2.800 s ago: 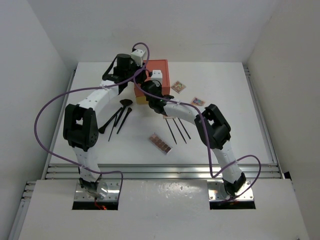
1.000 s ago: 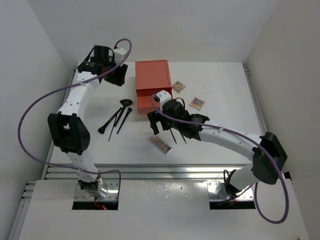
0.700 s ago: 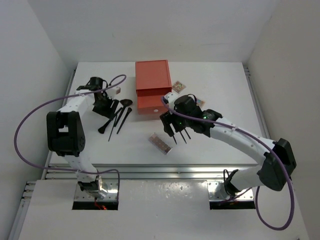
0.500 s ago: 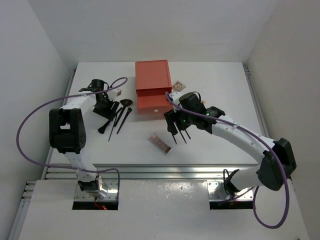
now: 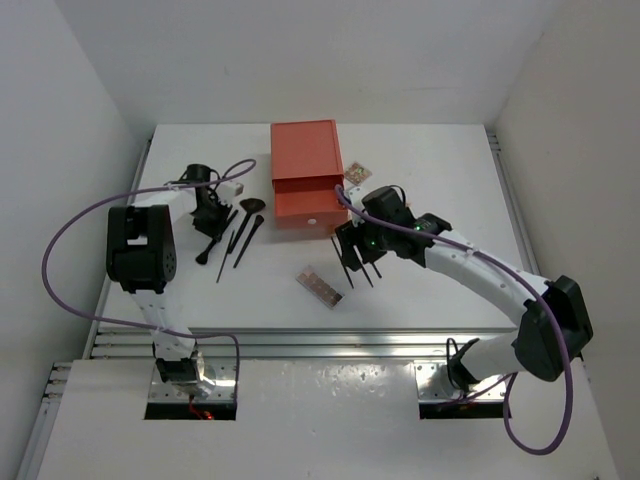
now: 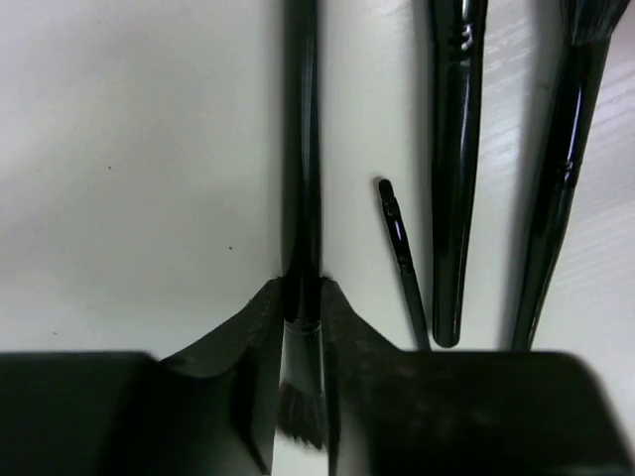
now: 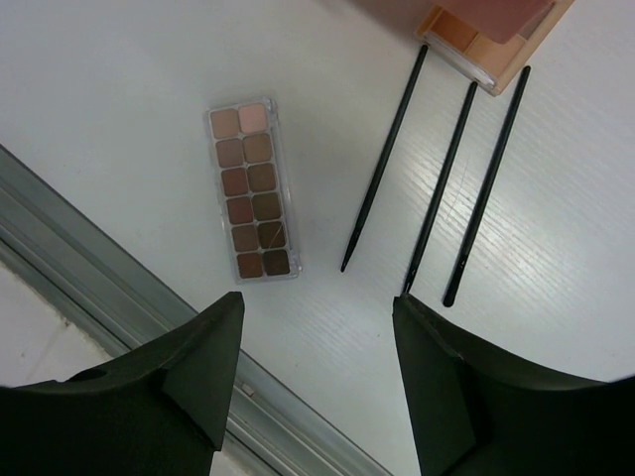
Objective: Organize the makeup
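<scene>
My left gripper (image 5: pixel 207 208) is low over the dark-handled brushes (image 5: pixel 236 234). In the left wrist view it (image 6: pixel 301 290) is shut on one brush (image 6: pixel 301 149), handle between the jaws. Two more brushes (image 6: pixel 454 149) and a thin stick (image 6: pixel 401 256) lie beside it. My right gripper (image 5: pixel 352 245) is open and empty above three thin dark sticks (image 7: pixel 442 183). The long pinkish-brown palette (image 5: pixel 321 287) lies apart to the left of the right gripper (image 7: pixel 315 295) and also shows in the right wrist view (image 7: pixel 250 190). One square palette (image 5: pixel 357 171) lies right of the box.
The orange-red drawer box (image 5: pixel 305 170) stands at the back middle, its yellow drawer corner (image 7: pixel 476 45) just beyond the sticks. A metal rail (image 5: pixel 320 342) runs along the table's near edge. White walls close in the left, right and back.
My left arm has swung from the box down to the brushes and shut on one. My right arm has drawn back from the box to above the sticks.
</scene>
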Motion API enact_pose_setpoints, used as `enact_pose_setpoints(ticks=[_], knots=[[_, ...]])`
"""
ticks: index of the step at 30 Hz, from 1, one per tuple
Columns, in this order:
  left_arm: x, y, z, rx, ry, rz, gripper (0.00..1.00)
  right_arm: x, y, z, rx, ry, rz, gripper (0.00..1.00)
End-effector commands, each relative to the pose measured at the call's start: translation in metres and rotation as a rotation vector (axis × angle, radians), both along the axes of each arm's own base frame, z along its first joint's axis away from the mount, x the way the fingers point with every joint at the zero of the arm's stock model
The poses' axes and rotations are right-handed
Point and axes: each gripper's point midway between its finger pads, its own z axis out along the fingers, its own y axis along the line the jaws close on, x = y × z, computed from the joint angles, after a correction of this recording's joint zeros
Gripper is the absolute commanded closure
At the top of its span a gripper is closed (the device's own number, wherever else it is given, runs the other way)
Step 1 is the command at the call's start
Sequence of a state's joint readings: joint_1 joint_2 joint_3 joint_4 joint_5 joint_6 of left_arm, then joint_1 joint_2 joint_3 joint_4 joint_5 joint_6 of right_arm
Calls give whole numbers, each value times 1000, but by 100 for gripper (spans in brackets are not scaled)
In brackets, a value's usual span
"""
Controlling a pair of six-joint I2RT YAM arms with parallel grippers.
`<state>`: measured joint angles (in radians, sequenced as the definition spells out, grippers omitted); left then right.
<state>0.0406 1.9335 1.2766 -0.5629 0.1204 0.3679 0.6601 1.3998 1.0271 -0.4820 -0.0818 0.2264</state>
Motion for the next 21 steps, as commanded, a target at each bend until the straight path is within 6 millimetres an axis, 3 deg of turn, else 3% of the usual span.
enact_pose_setpoints(ticks=[1,2,5,9,12,13,15,16,17,18,19,21], knots=[[-10,12,-17,13,35,36,89,4,-4,10,15,-28,-29,39],[-9,14,-13,22,25,40,100,7,-9,10,17,-29,-50,39],[0,17,8,35,-15,54,100,11,-17,10,36,-26,-96,41],[33,18,79,31,-180,78,100,20,-36,2,35,21,-194,53],[67,8,162,32,-377,54,100,27,-56,-14,3,92,-276,68],[79,-8,199,18,-460,18,100,30,-64,-15,-11,110,-294,73],[86,-30,234,19,-538,-48,100,37,-75,-29,-36,145,-325,74],[87,-61,251,1,-579,-123,100,41,-76,-33,-45,140,-322,74],[87,-79,265,-2,-609,-171,100,44,-78,-39,-53,151,-330,74],[86,-96,270,-5,-622,-218,100,50,-82,-45,-66,146,-354,74],[79,-129,271,-10,-628,-308,100,56,-83,-46,-55,141,-370,74],[76,-159,267,-22,-620,-377,100,62,-86,-58,-54,170,-398,74]])
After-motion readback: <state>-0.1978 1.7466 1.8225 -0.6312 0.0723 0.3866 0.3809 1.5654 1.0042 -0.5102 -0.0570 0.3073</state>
